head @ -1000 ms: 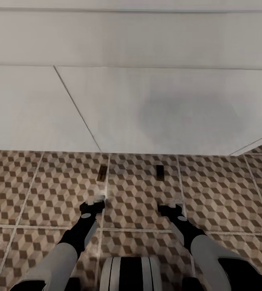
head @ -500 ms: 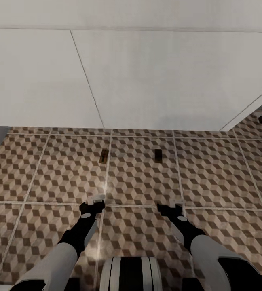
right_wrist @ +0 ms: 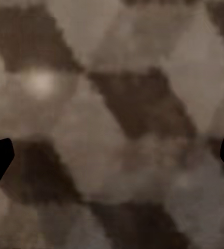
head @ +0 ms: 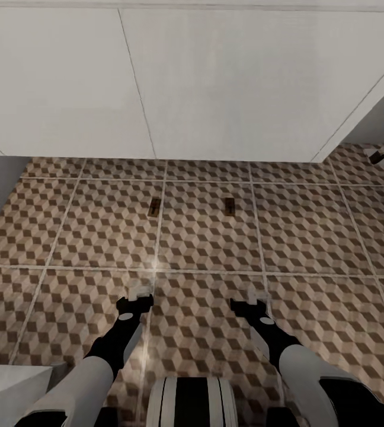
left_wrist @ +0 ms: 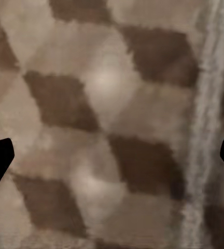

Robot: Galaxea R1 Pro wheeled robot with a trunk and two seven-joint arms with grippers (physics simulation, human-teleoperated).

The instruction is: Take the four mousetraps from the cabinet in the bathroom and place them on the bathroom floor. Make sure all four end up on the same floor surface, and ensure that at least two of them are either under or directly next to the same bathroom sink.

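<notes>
Evenly lit, soft simulator render. In the head view, the floor (head: 204,249) carries a small bright glare spot near the left gripper (head: 136,295); the white unit (head: 216,83) looks flat and nearly shadowless. Both wrist views are dimmer and heavily blurred, showing smeared tile pattern.

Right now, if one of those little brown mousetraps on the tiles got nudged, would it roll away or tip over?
Probably neither. The left mousetrap and the right mousetrap look like flat little boards lying on the bathroom floor, so a push would likely slide them. They look tiny beside one tile, so probably light. Being so low, they might be awkward to pinch.
</notes>
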